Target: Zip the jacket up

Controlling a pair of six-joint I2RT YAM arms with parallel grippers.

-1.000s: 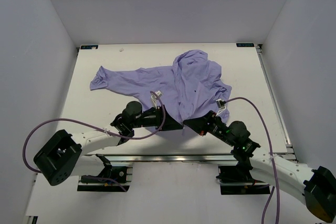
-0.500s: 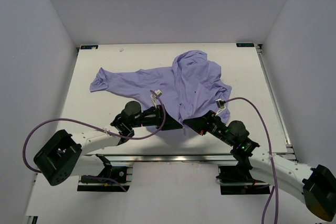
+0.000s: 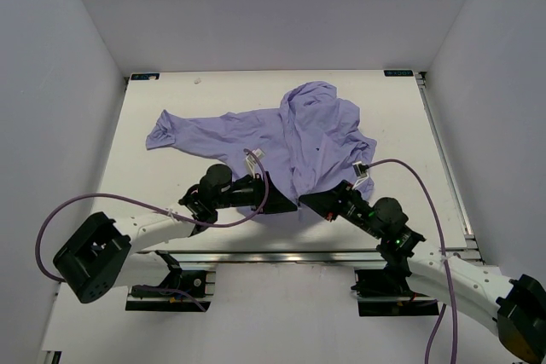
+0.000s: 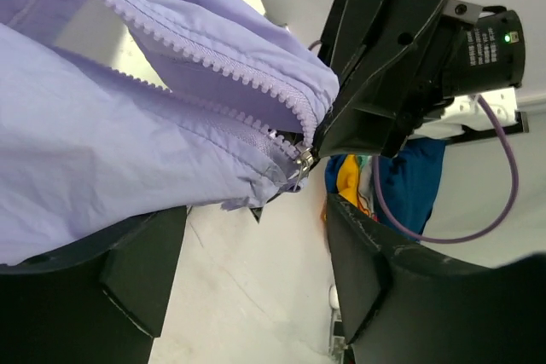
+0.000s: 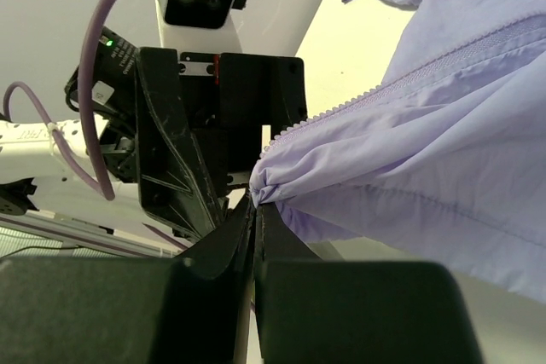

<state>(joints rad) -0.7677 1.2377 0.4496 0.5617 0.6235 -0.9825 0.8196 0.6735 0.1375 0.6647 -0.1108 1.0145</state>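
The jacket (image 3: 311, 134) lies spread mid-table (image 3: 171, 181), hood far, hem near. My right gripper (image 5: 256, 204) is pinched tight on the hem corner below the zipper, anchoring it taut. My left gripper (image 4: 256, 249) gapes wide and holds nothing, straddling the zipper slider (image 4: 299, 159), ready to take it.

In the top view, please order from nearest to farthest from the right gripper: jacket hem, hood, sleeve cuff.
1. The jacket hem, pinched in the right gripper, near edge.
2. The hood, far centre.
3. The cuff, far left.
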